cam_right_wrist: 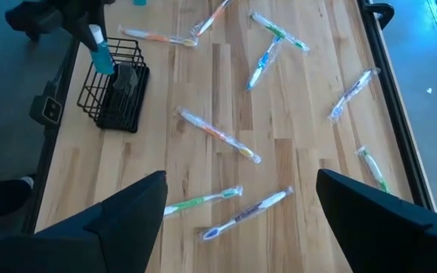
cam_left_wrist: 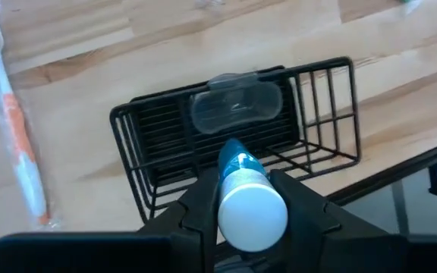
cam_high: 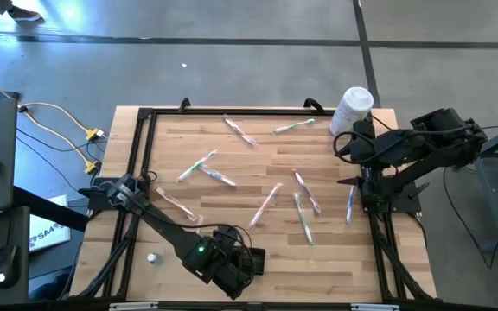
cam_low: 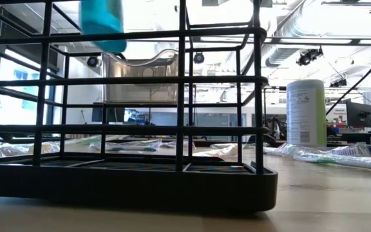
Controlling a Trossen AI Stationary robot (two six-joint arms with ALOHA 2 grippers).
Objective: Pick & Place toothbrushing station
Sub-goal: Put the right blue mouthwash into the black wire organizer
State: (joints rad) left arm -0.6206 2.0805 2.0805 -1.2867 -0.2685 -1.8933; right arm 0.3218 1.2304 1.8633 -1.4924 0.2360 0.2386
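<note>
The station [cam_right_wrist: 115,85], a black wire rack, stands upright on the worktop [cam_high: 266,250] at the near edge, on the left arm's side. In the high view the arm covers most of it. Its long axis runs roughly along that near edge; the open top faces up. In the low view it fills the foreground [cam_low: 127,129], base flat on the wood, with vertical and horizontal bars forming compartments. A clear plastic piece [cam_left_wrist: 235,106] sits inside, against one long wall.

The left pincer [cam_left_wrist: 250,199] hangs directly above the rack, clamped on a blue tube with a white cap [cam_left_wrist: 250,206]; the tube's blue end points down toward the rack's opening. In the low view the blue end [cam_low: 102,24] shows at the top of the rack, level with the upper bars.

The right pincer [cam_right_wrist: 237,212] waits at the right edge of the worktop, fingers wide apart, holding nothing.

Wrapped toothbrushes [cam_high: 266,203] lie scattered over the middle of the worktop, pointing all ways. A white cylinder [cam_high: 351,110] stands at the far right corner, well apart from the rack.
</note>
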